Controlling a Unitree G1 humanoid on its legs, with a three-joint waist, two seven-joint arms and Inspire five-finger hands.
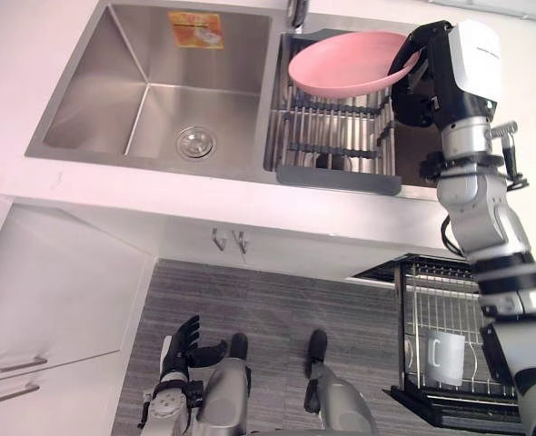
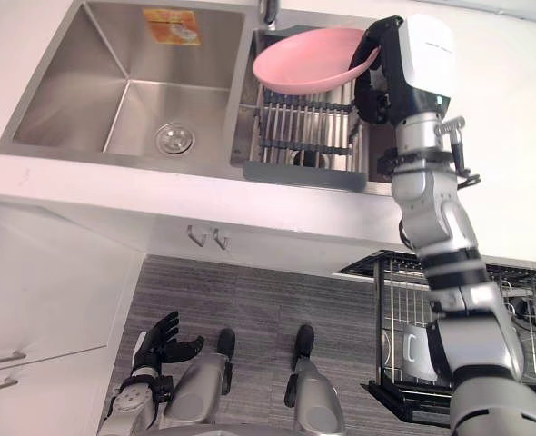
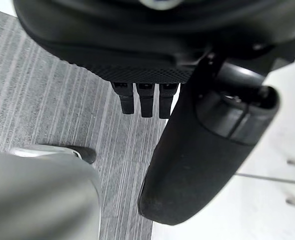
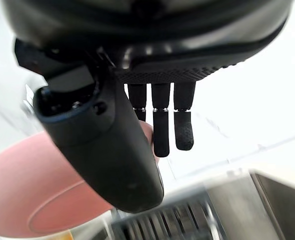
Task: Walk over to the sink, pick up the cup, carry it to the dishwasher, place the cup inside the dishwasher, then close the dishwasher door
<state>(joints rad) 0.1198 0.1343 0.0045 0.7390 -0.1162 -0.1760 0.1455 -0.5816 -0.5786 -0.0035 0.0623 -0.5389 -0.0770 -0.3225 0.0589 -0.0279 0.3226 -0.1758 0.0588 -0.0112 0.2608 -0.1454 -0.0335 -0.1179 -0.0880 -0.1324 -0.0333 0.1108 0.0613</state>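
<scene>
White countertop (image 1: 114, 195) spans the upper scene, with grey wood-grain floor (image 1: 277, 300) below its front edge. A stainless double sink (image 1: 114, 118) is set into the countertop; its larger basin, on the robot's left, holds nothing but its fittings. White cabinet doors (image 1: 50, 300) stand under the countertop at the left, each with a metal bar handle (image 1: 14, 364). A wire dishwasher rack (image 1: 422, 291) is pulled out over the floor at the lower right. A slatted dish drainer (image 1: 332, 136) sits across the smaller right basin. A pink plate (image 1: 345, 64) is held tilted over the far end of that drainer. The right hand (image 1: 418, 86) is raised over the countertop at the plate's right rim; its wrist view shows the fingers (image 4: 161, 135) held nearly straight and side by side, with the thumb extended and the plate's rim just beside it. The hand grips the plate by its rim. The left hand (image 1: 184, 343) hangs low above the floor, fingers loosely spread, holding nothing. The white cup (image 1: 447, 355) stands in the dishwasher rack, well apart from both hands. An orange sticker (image 1: 195, 29) is fixed to the large basin's far wall, a round drain (image 1: 195, 143) sits in its floor, and two small metal door handles sit under the countertop's front edge
</scene>
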